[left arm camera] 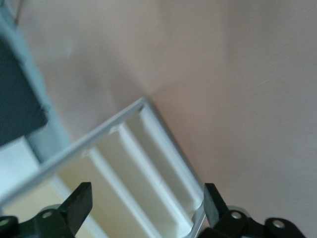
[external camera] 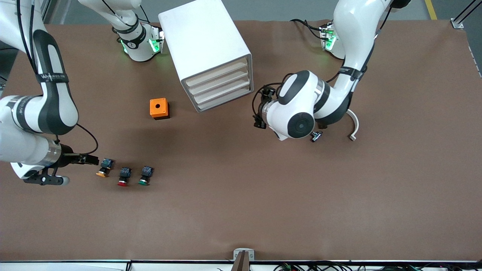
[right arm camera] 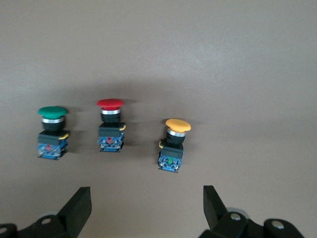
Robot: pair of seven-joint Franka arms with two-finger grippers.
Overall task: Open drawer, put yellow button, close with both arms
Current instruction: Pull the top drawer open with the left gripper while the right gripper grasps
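The white cabinet (external camera: pixel 205 45) stands toward the robots' side of the table, with four drawers all shut. The drawer (external camera: pixel 217 73) is the topmost one. My left gripper (external camera: pixel 260 108) is open and empty just in front of the drawer fronts. In the left wrist view the drawer fronts (left arm camera: pixel 148 168) fill the space between the open fingers (left arm camera: pixel 79 204); I cannot tell there which is topmost. The yellow button (external camera: pixel 103 168) lies on the table beside a red and a green one. My right gripper (external camera: pixel 92 161) is open and empty, close beside it. In the right wrist view the yellow button (right arm camera: pixel 174 145) lies just ahead of the gripper (right arm camera: pixel 146 206).
The red button (external camera: pixel 124 177) and green button (external camera: pixel 145 176) lie in a row with the yellow one. An orange box with a hole (external camera: pixel 159 108) sits near the cabinet. A white curved piece (external camera: pixel 353 128) lies by the left arm.
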